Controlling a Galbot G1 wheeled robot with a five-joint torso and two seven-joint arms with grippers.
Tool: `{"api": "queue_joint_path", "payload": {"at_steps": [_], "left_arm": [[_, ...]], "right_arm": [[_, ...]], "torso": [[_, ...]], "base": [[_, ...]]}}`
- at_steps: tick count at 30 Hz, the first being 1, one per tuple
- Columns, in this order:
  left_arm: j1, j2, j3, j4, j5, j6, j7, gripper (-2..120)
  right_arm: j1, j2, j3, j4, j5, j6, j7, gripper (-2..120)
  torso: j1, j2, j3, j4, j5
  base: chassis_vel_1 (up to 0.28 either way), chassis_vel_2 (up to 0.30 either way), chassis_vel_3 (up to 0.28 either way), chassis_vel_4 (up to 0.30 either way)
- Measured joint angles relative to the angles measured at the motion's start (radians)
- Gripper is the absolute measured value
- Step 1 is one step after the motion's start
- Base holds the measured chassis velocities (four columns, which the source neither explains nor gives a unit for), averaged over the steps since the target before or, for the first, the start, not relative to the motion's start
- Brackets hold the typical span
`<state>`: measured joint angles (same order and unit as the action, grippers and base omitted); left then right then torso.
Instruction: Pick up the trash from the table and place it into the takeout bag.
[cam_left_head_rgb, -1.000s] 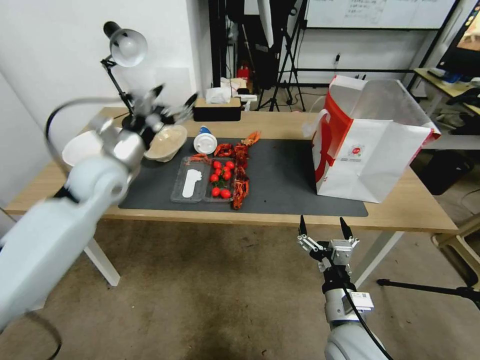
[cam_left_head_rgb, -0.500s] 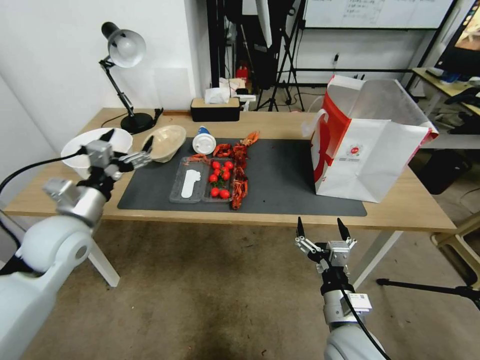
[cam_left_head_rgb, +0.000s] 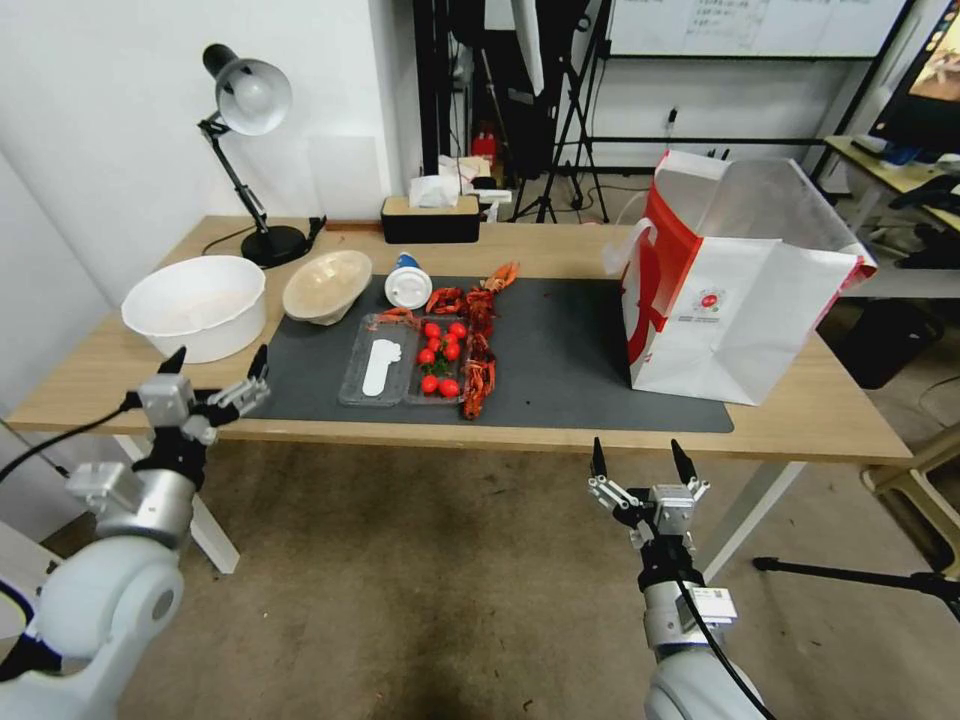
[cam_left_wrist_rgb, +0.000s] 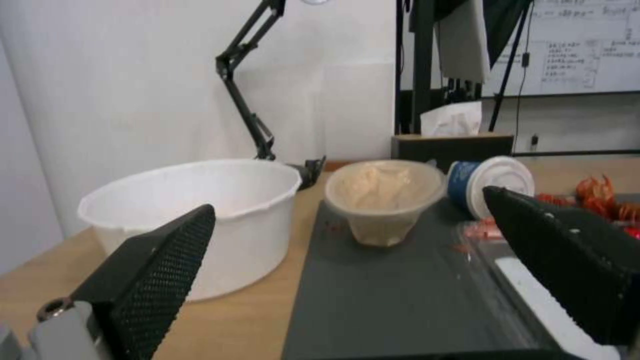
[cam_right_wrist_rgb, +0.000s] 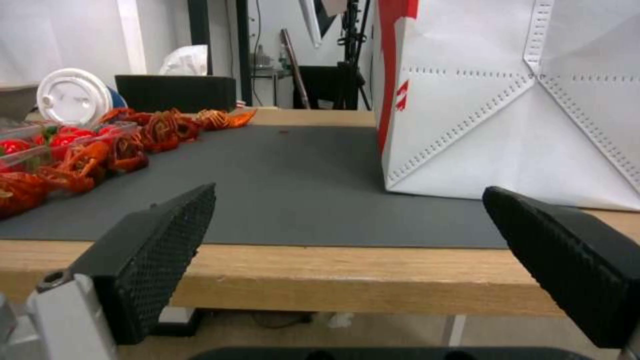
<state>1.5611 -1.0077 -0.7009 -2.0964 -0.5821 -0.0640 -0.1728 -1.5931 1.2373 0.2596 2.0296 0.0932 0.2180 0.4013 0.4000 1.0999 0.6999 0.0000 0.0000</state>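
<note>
The right hand waits spread before the long light-wood table (cam_left_head_rgb: 820, 405); the left, also open, is still drawing back.
Left hand (cam_left_head_rgb: 215, 375) faces the shallow beige round bowl (cam_left_head_rgb: 327, 284); right hand (cam_left_head_rgb: 636, 460) sits below the white-and-red paper takeout bag (cam_left_head_rgb: 740, 300).

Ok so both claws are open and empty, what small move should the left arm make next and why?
Probably ease the left claw further back off the table edge, as it's already drawing away from the beige bowl, which sits beside the white bowl, untouched, on the mat's corner, while the takeout bag stands open on the right.
</note>
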Motion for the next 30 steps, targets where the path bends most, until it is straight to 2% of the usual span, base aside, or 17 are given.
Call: {"api": "queue_joint_path", "payload": {"at_steps": [12, 21, 30], "left_arm": [[0.083, -0.043, 0.041, 0.051, 0.056, -0.083, -0.008, 100], [0.088, -0.047, 0.060, 0.087, 0.081, -0.130, -0.007, 100], [0.091, -0.042, 0.080, 0.113, 0.092, -0.181, 0.027, 100]], "right_arm": [[-0.002, 0.009, 0.003, 0.002, -0.002, 0.003, 0.002, 100], [-0.008, 0.012, 0.010, 0.005, -0.002, 0.004, 0.005, 100], [-0.008, 0.018, 0.011, 0.006, -0.003, 0.005, 0.006, 100]], "torso": [[0.000, 0.000, 0.000, 0.0001, 0.0000], [0.000, 0.000, 0.000, 0.0000, -0.0001], [0.000, 0.000, 0.000, 0.0000, -0.0001]], "base": [[0.000, 0.000, 0.000, 0.000], [0.000, 0.000, 0.000, 0.000], [0.000, 0.000, 0.000, 0.000]]}}
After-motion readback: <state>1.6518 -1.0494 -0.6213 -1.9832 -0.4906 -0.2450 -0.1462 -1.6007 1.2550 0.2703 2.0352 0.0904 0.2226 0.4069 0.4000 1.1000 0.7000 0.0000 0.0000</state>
